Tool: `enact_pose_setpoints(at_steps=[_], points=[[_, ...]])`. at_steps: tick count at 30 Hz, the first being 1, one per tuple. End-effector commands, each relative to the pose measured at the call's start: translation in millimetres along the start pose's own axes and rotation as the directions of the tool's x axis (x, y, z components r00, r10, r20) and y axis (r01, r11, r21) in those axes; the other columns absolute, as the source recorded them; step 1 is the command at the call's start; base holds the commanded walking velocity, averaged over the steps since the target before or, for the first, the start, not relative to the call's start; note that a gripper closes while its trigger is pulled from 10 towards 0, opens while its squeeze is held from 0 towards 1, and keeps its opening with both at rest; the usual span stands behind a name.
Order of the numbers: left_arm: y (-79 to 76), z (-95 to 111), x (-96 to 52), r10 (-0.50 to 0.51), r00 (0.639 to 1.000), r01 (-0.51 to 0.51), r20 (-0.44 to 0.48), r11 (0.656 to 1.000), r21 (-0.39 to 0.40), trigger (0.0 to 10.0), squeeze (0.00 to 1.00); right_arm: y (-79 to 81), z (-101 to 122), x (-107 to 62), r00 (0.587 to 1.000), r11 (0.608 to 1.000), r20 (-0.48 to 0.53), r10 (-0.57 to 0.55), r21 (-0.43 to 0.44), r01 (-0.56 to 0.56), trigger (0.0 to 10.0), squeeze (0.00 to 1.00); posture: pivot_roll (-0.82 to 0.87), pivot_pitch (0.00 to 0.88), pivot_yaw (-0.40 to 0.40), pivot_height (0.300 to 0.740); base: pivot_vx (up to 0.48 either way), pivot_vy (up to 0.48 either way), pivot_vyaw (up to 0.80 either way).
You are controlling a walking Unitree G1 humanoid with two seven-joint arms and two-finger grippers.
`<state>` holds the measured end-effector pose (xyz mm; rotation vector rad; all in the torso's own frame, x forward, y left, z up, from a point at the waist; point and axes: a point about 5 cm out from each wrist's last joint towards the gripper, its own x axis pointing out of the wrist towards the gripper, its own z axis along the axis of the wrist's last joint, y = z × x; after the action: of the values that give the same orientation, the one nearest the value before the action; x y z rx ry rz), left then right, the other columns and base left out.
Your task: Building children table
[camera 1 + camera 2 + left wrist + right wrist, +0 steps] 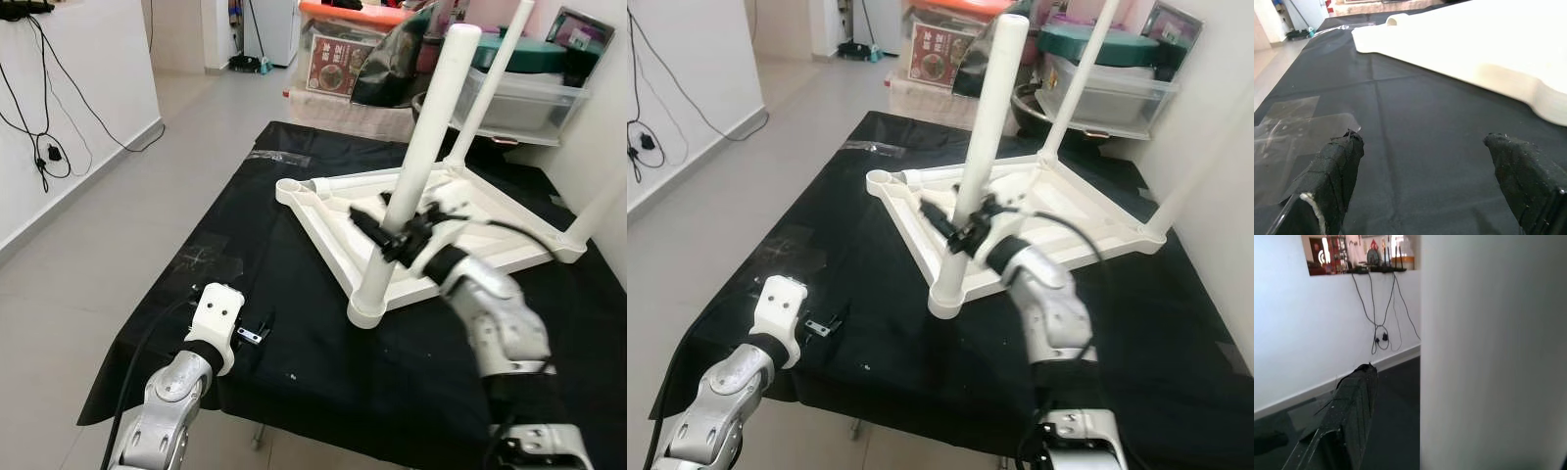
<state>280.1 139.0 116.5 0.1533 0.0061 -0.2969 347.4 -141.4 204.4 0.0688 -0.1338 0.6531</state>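
While the right gripper [390, 233] is open around the near leg [419, 157], its long axis is standing almost upright in the tabletop's [323, 211] corner socket. The left gripper [1425, 161], fingers spread, is idling well apart.

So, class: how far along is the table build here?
Done: the tabletop lies upside down on the black cloth with three legs standing, one being the far leg. In hand: the right gripper is around the near leg. Left: the corner socket is empty. The left gripper is open.
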Motion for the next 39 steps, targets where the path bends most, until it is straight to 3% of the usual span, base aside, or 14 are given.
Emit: enact_pose_setpoints(at_steps=[1, 2, 8, 9, 12, 16, 18, 21, 22, 26, 27, 29, 31, 39], points=[[-1.6, -1, -0.1, -0.007, 1.0, 0.007, -0.004, 1.0, 0.007, 10.0, 0.0, 8.2, -7, 10.7, 0.999, 1.0, -0.026, 0.025, -0.002, -0.025, 8.4, 0.0, 0.12, 0.0, -0.141, 0.74, 0.0, 0.0, 0.0], [-0.1, 0, -0.7, 0.0, 1.0, 0.0, -0.001, 1.0, 0.007, 10.0, 0.0, 9.6, -5, 19.1, 1.0, 0.997, 0.019, -0.016, 0.071, 0.014, 0.0, 0.0, 0.14, 0.0, -0.146, 0.74, 0.0, 0.0, 0.0], [1.8, -1, -2.7, 0.007, 1.0, -0.007, -0.004, 1.0, 0.007, 10.0, 0.0, -23.4, -27, 5.6, 0.871, 0.874, -0.113, -0.478, 0.038, 0.485, 0.0, 0.0, 0.12, 0.0, -0.14, 0.74, 0.0, 0.0, 0.0], [1.1, -2, -2.3, 0.006, 1.0, -0.006, -0.006, 1.0, 0.004, 10.0, 0.0, -47.0, -45, -24.0, 0.665, 0.681, -0.186, -0.723, -0.03, 0.732, 0.0, 0.0, 0.11, 0.0, -0.14, 0.74, 0.0, 0.0, 0.0], [0.0, -2, -2.6, 0.004, 1.0, -0.004, -0.007, 1.0, 0.0, 10.0, 0.0, -66.1, -59, -73.6, 0.364, 0.389, -0.208, -0.908, -0.096, 0.916, 0.0, 0.0, 0.11, 0.0, -0.14, 0.74, 0.0, 0.0, 0.0], [-0.6, -3, -3.2, 0.001, 1.0, -0.001, -0.01, 1.0, -0.003, 10.0, 0.0, -65.6, -61, -85.6, 0.303, 0.329, -0.198, -0.932, -0.114, 0.937, 0.0, 0.0, 0.1, 0.0, -0.129, 0.74, 0.0, 0.0, 0.0], [-2.6, -5, -3.7, -0.007, 1.0, 0.007, -0.015, 1.0, -0.005, 10.0, 0.0, -49.8, -66, -79.1, 0.365, 0.395, -0.25, -0.897, -0.081, 0.915, 7.8, 0.0, 0.08, 0.0, -0.124, 0.74, 0.0, 0.0, 0.0], [-3.5, -5, -2.7, -0.013, 1.0, 0.013, -0.015, 1.0, -0.006, 10.0, 0.0, -32.3, -60, -60.7, 0.514, 0.526, -0.226, -0.827, 0.008, 0.85, 10.0, 0.0, 0.09, 0.0, -0.125, 0.74, 0.0, 0.0, 0.0], [-3.3, -5, -2.4, -0.013, 1.0, 0.013, -0.014, 1.0, -0.005, 10.0, 0.0, -29.2, -53, -54.3, 0.558, 0.562, -0.186, -0.809, 0.031, 0.826, 10.0, 1.0, 0.09, 0.0, -0.126, 0.74, 0.0, 0.0, 0.0], [-1.5, -4, -1.7, -0.008, 1.0, 0.008, -0.011, 1.0, -0.003, 10.0, 0.0, -29.9, -30, -33.1, 0.664, 0.66, -0.1, -0.741, 0.071, 0.748, 10.0, 1.0, 0.1, 0.0, -0.131, 0.74, 0.0, 0.0, 0.0], [-0.9, -4, -1.6, -0.005, 1.0, 0.005, -0.011, 1.0, -0.002, 10.0, 0.0, -30.2, -22, -23.7, 0.73, 0.724, -0.084, -0.678, 0.097, 0.683, 10.0, 0.01, 0.1, 0.0, -0.131, 0.74, 0.0, 0.0, 0.0], [-0.4, -4, -1.6, -0.004, 1.0, 0.004, -0.011, 1.0, -0.001, 10.0, 0.0, -30.1, -17, -18.2, 0.771, 0.763, -0.073, -0.633, 0.114, 0.637, 10.0, 0.01, 0.1, 0.0, -0.131, 0.74, 0.0, 0.0, 0.0], [-1.0, -4, -0.5, -0.006, 1.0, 0.006, -0.007, 1.0, 0.001, 10.0, 0.0, -27.6, 2, -7.0, 0.919, 0.909, -0.012, -0.393, 0.148, 0.391, 10.0, 0.0, 0.1, 0.0, -0.129, 0.74, 0.0, 0.0, 0.0], [-4.4, -1, 1.8, -0.014, 1.0, 0.014, 0.001, 1.0, 0.002, 10.0, 0.0, -21.7, -27, -6.7, 0.992, 0.997, -0.125, -0.031, 0.072, 0.04, 10.0, 0.0, 0.12, 0.0, -0.137, 0.74, 0.0, 0.0, 0.0]])
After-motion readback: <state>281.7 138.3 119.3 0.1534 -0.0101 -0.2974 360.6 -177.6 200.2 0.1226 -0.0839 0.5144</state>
